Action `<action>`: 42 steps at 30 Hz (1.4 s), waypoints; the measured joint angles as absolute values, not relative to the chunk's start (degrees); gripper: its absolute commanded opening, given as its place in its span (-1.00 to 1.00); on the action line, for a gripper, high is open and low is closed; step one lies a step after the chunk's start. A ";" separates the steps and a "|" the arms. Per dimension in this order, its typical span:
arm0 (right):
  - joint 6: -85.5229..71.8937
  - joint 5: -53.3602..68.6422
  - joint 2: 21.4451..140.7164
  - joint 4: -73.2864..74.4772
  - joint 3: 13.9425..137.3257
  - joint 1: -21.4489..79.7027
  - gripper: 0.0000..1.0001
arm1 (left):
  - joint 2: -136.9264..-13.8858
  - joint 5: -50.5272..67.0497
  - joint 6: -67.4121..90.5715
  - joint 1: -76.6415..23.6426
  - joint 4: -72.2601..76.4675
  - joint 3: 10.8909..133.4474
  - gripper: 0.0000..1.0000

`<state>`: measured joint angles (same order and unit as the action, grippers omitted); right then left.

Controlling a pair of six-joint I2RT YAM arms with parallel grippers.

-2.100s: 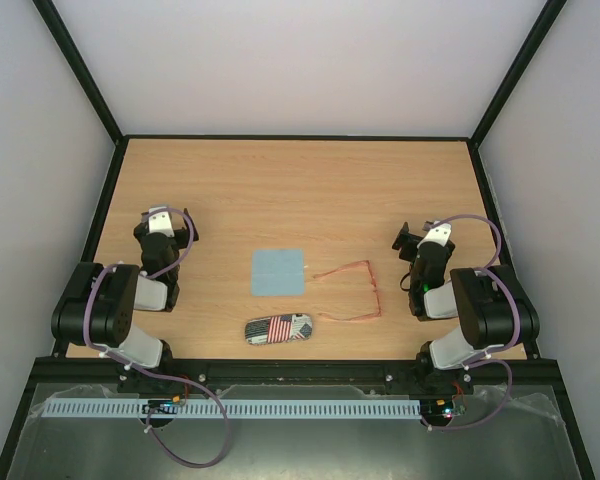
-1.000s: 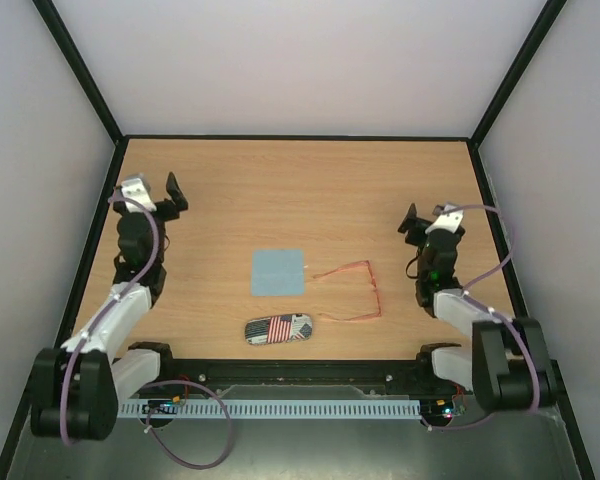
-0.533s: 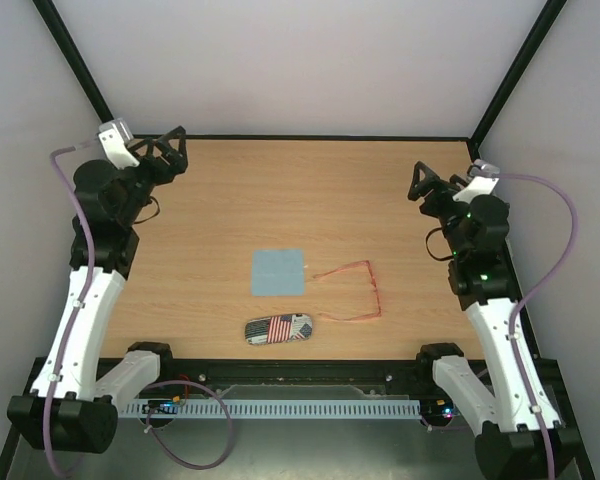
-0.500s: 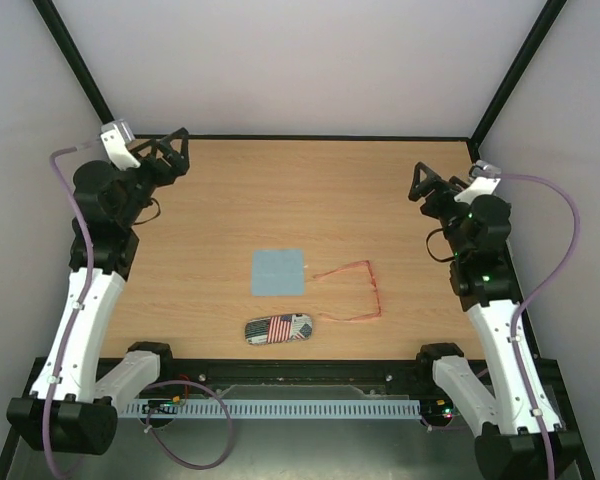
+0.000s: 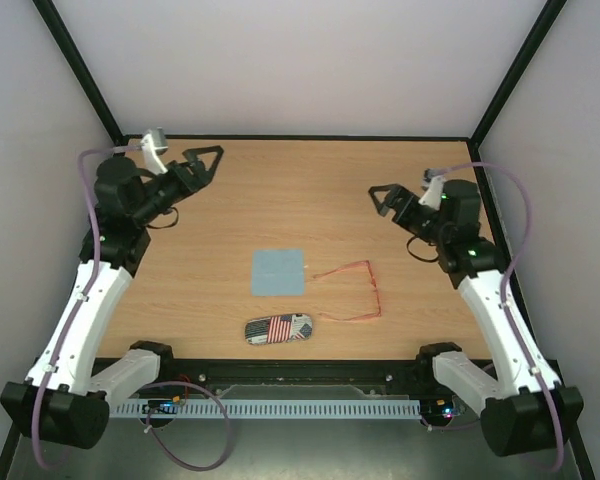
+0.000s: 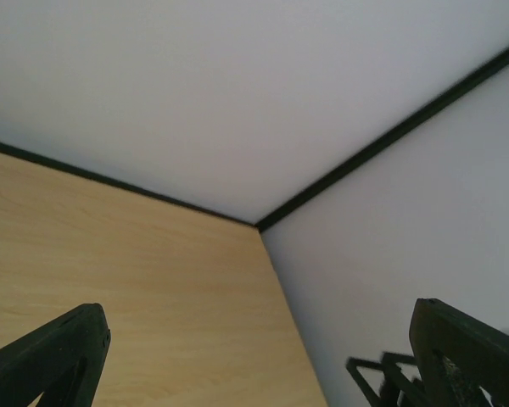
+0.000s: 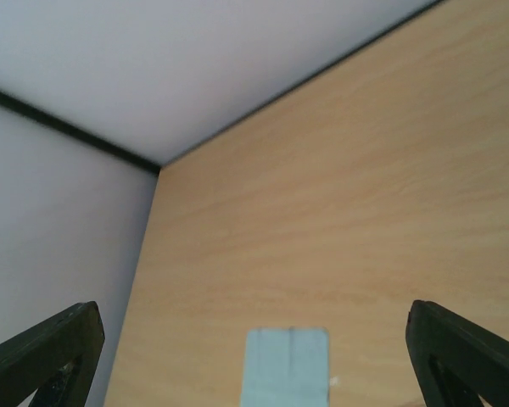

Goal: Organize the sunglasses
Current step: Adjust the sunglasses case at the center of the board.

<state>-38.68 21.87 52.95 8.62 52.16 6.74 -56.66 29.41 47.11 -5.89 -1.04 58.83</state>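
Orange wire sunglasses (image 5: 374,290) lie flat on the table (image 5: 310,180), right of centre. Their arms are spread and point left: one tip lies just beside the blue cloth (image 5: 278,271), the other near the right end of the flag case (image 5: 278,328). None of the three has shifted over the last two seconds.

What has changed is the arms. Both were folded low by their bases, then unfolded and rose toward the far corners. Now each has swung inward, so the left gripper (image 5: 205,158) and right gripper (image 5: 377,202) face the middle of the table from high up. I take this as the opening reach, with no sorting begun.

Left fingers (image 6: 47,360) stand wide apart with only wall and wood between them, holding and touching nothing. Right fingers (image 7: 42,352) are spread just as wide and also hold nothing. The right wrist view shows the cloth low between them, well below. The right gripper is the nearer to the sunglasses, but well apart from them
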 measured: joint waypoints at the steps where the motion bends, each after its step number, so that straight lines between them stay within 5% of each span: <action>1: -38.74 22.04 54.39 8.93 52.36 8.19 0.97 | -57.47 28.08 46.41 -8.14 -2.66 60.20 0.99; 7: -38.13 21.98 64.58 11.20 56.58 18.33 0.97 | -61.76 18.90 41.28 -21.08 -11.64 67.59 0.99; 13: -34.37 17.02 70.85 17.10 63.37 25.12 0.97 | -64.01 15.16 38.48 -23.29 -16.40 65.14 0.99; 42: -34.96 10.66 60.36 22.44 42.65 26.63 0.97 | -51.42 14.09 42.19 -26.83 -21.96 43.62 0.99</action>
<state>-34.96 10.66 60.36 22.44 42.65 26.63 -51.42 14.09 42.19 -26.83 -21.96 43.62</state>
